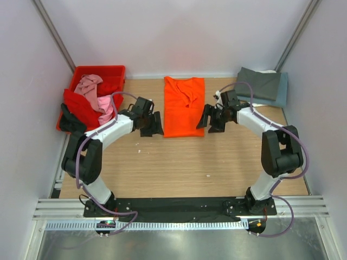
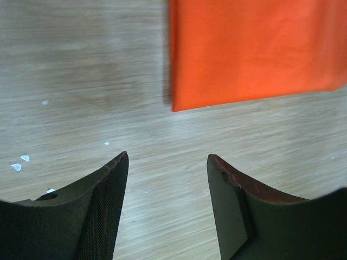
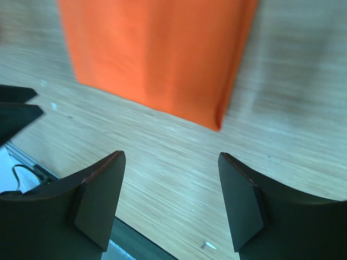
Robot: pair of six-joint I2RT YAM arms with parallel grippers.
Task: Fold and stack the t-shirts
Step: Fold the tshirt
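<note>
— Where's the orange t-shirt (image 1: 184,105)?
— Flat on the bench (image 1: 179,162), folded into a long strip, lying between the two arms.
— And the jaws?
— The left jaws gape wide, empty, just off its near left corner. The right jaws are wide too, beside the near right corner.

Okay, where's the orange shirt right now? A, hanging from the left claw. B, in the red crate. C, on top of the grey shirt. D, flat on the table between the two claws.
D: the orange shirt lies flat on the table, with the left claw and right claw open on either side, neither holding it.
</note>
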